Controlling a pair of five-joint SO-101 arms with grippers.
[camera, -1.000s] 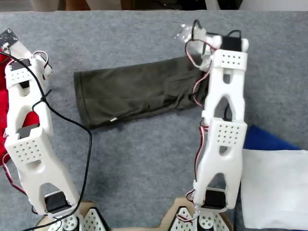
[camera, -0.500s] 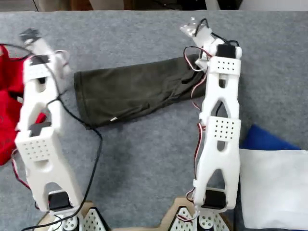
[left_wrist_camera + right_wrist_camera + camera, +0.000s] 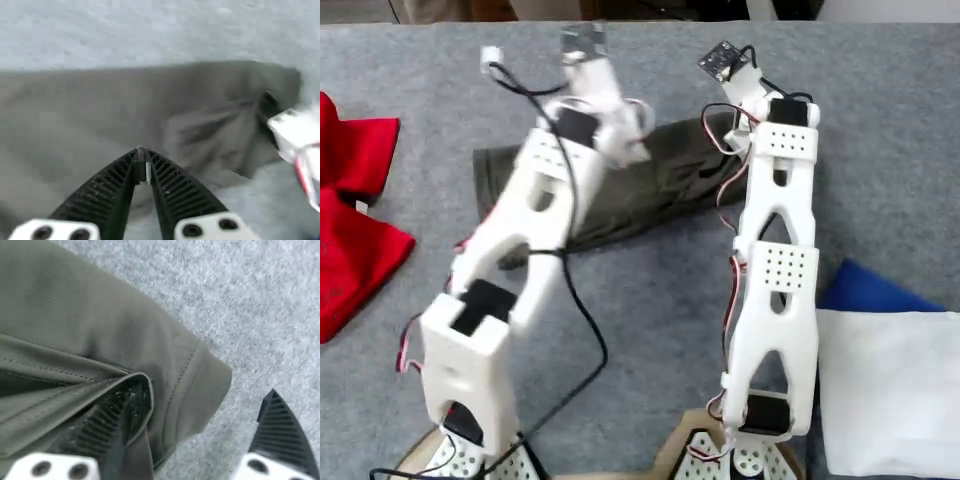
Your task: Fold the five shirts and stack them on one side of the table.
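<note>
- Lying crosswise on the far half of the grey table (image 3: 640,330) is one dark olive shirt (image 3: 670,185), folded into a long band with one end toward the left edge and the other toward the middle.
- Two white arms stand at the near edge. The left arm (image 3: 535,200) slants across the olive shirt, and the right arm (image 3: 780,250) runs straight out to the shirt's right end.
- The left gripper (image 3: 141,167) hangs over the olive shirt with its two black fingers pressed together at the tips and no cloth between them.
- The right gripper (image 3: 200,405) is spread wide at the shirt's hemmed corner. One finger (image 3: 107,422) is tucked into a fold of the olive cloth, and the other finger (image 3: 277,427) is over bare table, apart from the fabric.
- Red cloth (image 3: 355,240) lies crumpled at the left edge, well apart from the olive shirt; I cannot tell whether it is one shirt or two.
- One white shirt (image 3: 890,390) lies flat at the near right corner.
- One blue shirt (image 3: 865,285) lies under the white one, with a corner showing on its far side.
</note>
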